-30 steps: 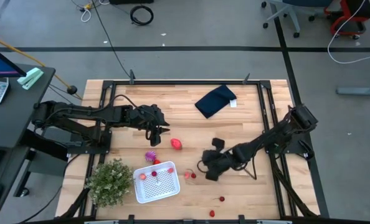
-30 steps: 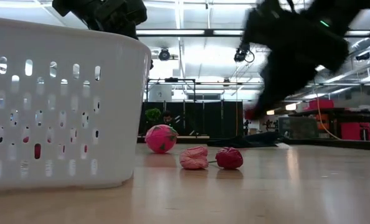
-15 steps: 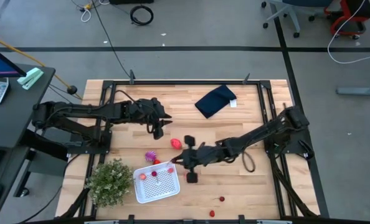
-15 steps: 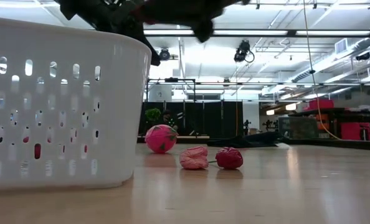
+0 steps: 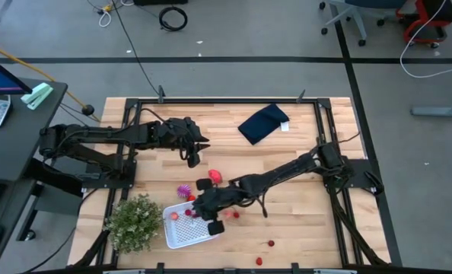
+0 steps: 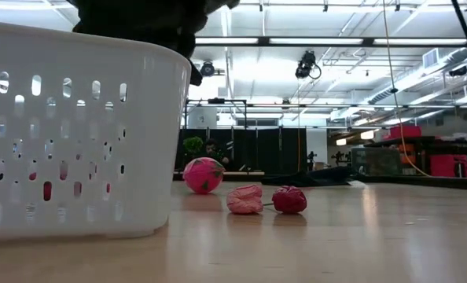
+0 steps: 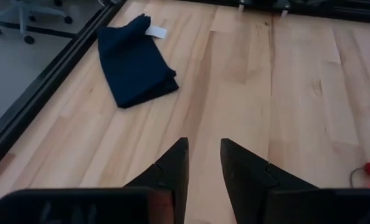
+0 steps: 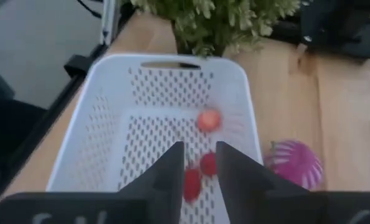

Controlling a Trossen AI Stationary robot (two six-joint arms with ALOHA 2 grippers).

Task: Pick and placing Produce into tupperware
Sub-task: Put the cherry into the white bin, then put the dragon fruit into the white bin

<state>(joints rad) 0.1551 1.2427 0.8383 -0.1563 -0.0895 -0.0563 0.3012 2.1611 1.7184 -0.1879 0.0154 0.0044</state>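
The white perforated tupperware [image 5: 186,227] sits at the table's near left and fills the right wrist view [image 8: 141,93]; a red fruit [image 8: 208,119] lies inside. My right gripper [image 8: 200,163] hovers over its right part [image 5: 208,211], opening above small red produce. A larger red piece [image 5: 214,176], a spiky magenta piece [image 5: 183,190] and a red pair [image 5: 233,215] rest on the wood. My left gripper [image 5: 195,157] waits farther back, fingers slightly apart [image 7: 203,155], holding nothing. My right gripper has small dark red fruit [image 8: 208,164] below its two fingers, with a second red bit [image 8: 191,184] just behind it. The fingers slant down from the table's right over the tupperware. The fruit lies on the mesh floor.
A green bushy plant [image 5: 135,221] stands against the tupperware's left side. A dark navy cloth [image 5: 262,122] lies at the far middle. Two small red pieces [image 5: 271,243] [image 5: 259,261] lie near the near edge. Bare wood spreads across the middle and right.
My right arm has stretched out, carrying its gripper from the table's middle toward the left until it hangs over the tupperware's right part. The fruits lying on the table have stayed where they were.
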